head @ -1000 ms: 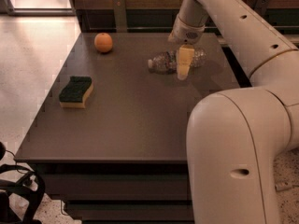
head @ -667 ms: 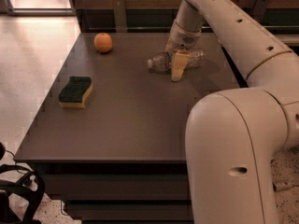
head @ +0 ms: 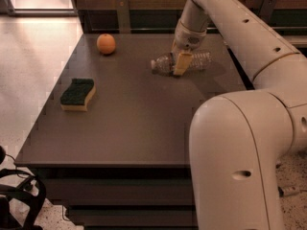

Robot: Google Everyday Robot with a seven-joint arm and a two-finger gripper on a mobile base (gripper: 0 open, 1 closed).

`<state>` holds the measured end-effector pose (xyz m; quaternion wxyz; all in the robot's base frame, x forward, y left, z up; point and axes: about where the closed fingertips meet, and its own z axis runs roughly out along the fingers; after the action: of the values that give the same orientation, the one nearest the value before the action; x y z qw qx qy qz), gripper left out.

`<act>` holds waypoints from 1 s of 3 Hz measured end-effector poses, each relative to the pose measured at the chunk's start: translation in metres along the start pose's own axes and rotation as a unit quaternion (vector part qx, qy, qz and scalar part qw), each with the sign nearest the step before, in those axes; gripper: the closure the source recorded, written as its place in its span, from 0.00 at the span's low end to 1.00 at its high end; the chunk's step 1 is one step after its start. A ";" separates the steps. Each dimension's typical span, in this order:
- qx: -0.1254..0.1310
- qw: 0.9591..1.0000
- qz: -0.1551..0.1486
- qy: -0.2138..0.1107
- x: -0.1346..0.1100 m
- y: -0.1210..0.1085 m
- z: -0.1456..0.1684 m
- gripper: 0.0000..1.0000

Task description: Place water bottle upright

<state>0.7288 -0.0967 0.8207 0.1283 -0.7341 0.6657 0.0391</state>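
The water bottle (head: 202, 60) lies on its side near the far edge of the counter (head: 144, 123), its length running roughly along that edge and its narrower end turned toward the orange (head: 106, 43). That is why the arm (head: 225, 18) reaches down from above at that spot: a bottle lying flat has to be taken around its body before it can be tipped onto its base. The claw (head: 181, 67) is down at about the middle of the bottle. Its tan tip crosses the near side of the clear plastic and reaches almost to the counter top, so it appears to straddle the bottle. Whether the claw is clenched on the bottle or only set loosely around it cannot be told from this view, because its far side is hidden behind the bottle and the wrist. It holds nothing else. The bottle is not yet upright, so the main step of the task is judged still to be done. The orange, further along the far part of the counter, and the green and yellow sponge (head: 77, 94), nearer the front, both sit well apart from the bottle, so there should be bare surface close by to stand it on.
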 end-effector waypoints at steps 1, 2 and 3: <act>0.004 1.000 0.000 -0.002 -0.001 -0.003 0.003 1.00; 0.004 1.000 0.000 -0.002 -0.002 -0.004 0.002 1.00; 0.004 1.000 0.000 -0.002 -0.002 -0.004 0.002 1.00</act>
<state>0.7324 -0.0943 0.8200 0.1323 -0.7337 0.6654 0.0376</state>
